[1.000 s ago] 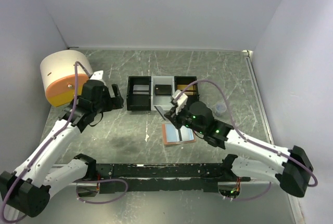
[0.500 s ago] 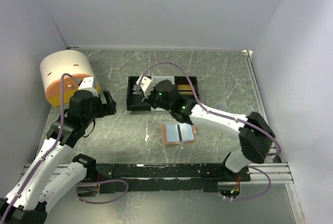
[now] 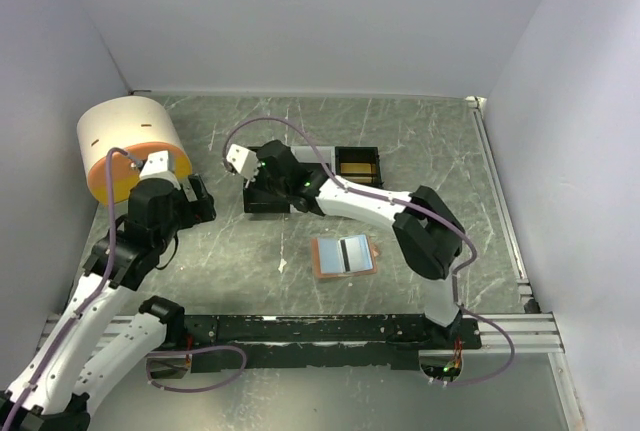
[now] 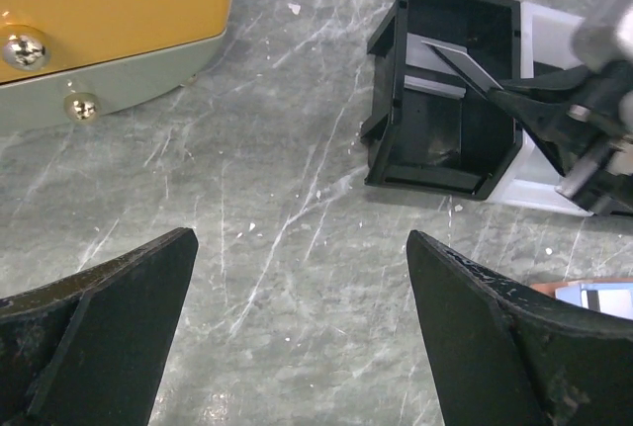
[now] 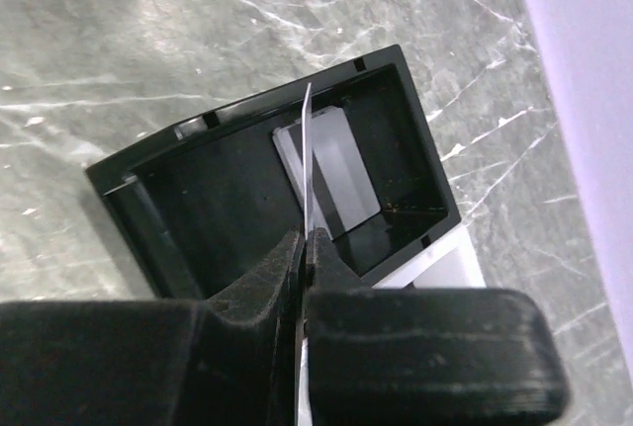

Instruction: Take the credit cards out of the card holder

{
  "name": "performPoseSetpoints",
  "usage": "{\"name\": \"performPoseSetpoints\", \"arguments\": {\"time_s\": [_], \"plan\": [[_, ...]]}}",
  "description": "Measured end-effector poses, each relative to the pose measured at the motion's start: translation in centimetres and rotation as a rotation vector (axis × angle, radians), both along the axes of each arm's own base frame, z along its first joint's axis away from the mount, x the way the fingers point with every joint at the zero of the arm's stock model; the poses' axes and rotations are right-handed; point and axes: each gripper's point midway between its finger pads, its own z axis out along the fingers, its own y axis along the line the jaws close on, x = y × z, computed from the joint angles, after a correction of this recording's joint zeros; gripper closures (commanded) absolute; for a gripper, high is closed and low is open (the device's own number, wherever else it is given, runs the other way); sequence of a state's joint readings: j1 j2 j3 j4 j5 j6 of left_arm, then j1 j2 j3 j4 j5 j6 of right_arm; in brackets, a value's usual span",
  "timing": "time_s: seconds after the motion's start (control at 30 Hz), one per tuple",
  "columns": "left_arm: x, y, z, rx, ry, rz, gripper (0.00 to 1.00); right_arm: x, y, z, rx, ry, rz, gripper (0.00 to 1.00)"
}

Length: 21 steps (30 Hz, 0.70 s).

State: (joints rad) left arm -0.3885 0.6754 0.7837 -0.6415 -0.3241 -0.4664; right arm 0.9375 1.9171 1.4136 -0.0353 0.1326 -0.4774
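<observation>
- Since a second ago, the right pincer (image 3: 258, 177) has swung left from above the card holder (image 3: 343, 255) to the tray (image 4: 435, 177).
- It pinches a tilted card (image 5: 308, 164) over the tray's left black compartment, where another card (image 5: 341, 174) lies flat.
- Holder lies open on the worktop (image 3: 250, 251), nearer the arm bases than the tray.
- Left pincer (image 4: 302, 248) hangs wide open beside an orange drum (image 3: 125, 146).
</observation>
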Motion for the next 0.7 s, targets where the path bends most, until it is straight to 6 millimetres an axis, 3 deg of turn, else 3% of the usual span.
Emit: {"name": "performPoseSetpoints", "arguments": {"time_s": [0.2,0.43,0.7], "plan": [[-0.3,0.5,0.7,-0.012,-0.029,0.025,0.0,2.0,0.5,-1.3,-0.109,-0.046,-0.011,1.0],[-0.4,0.7,0.9,-0.014,-0.041,0.037,0.0,3.0,-0.9,-5.1,-0.279,-0.064,-0.022,1.0],[-0.4,0.7,0.8,-0.011,-0.036,0.037,0.01,4.9,-0.3,-5.8,-0.352,-0.13,-0.02,1.0]]}}
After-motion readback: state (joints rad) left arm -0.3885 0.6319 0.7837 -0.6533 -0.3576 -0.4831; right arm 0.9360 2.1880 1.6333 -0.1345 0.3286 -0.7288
